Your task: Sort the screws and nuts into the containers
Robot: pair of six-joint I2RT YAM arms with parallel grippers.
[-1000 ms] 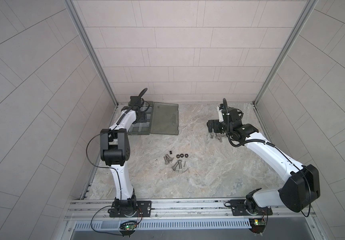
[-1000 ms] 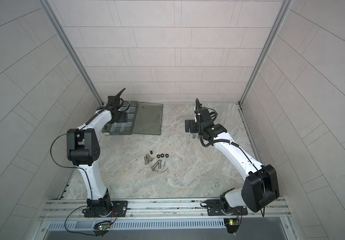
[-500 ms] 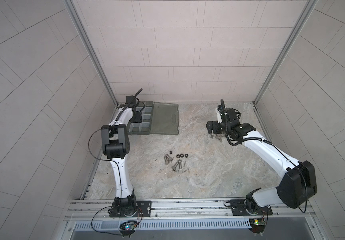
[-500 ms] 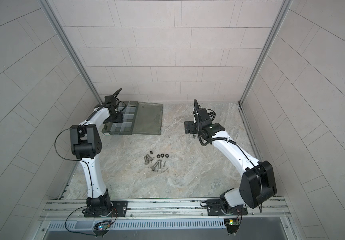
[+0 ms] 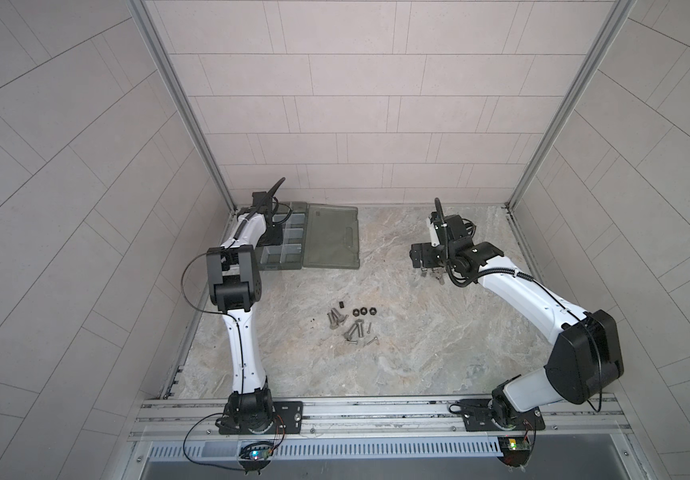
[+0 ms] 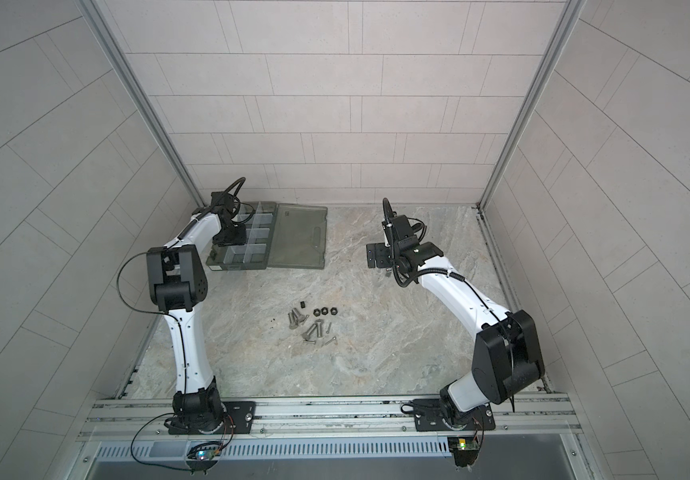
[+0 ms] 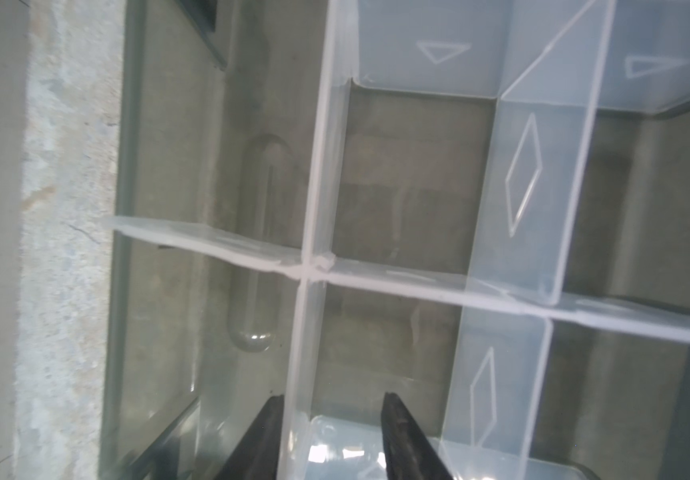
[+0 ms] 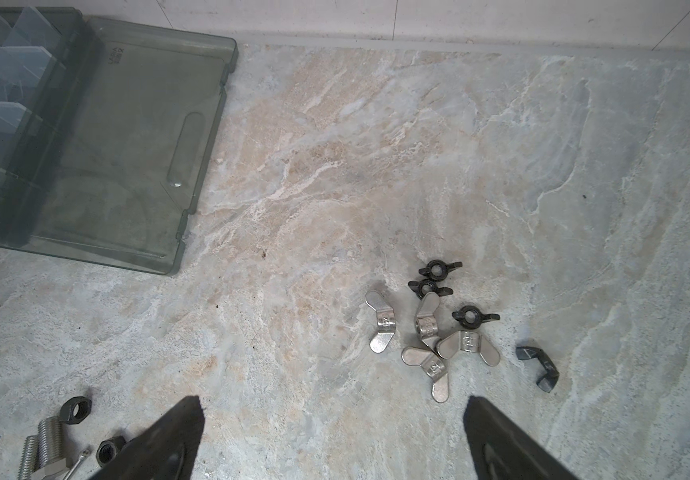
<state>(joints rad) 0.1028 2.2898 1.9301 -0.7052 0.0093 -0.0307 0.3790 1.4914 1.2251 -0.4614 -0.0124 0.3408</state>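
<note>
Screws (image 5: 353, 329) — silver, threaded — beside black hexagonal nuts (image 5: 363, 310)

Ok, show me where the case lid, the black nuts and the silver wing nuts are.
lid (image 5: 333, 237): in a top view, middle of its flat panel.
black nuts (image 5: 363, 310): in a top view, middle one of the three.
silver wing nuts (image 8: 385, 322): right wrist view, hub of the one lying apart.
</note>
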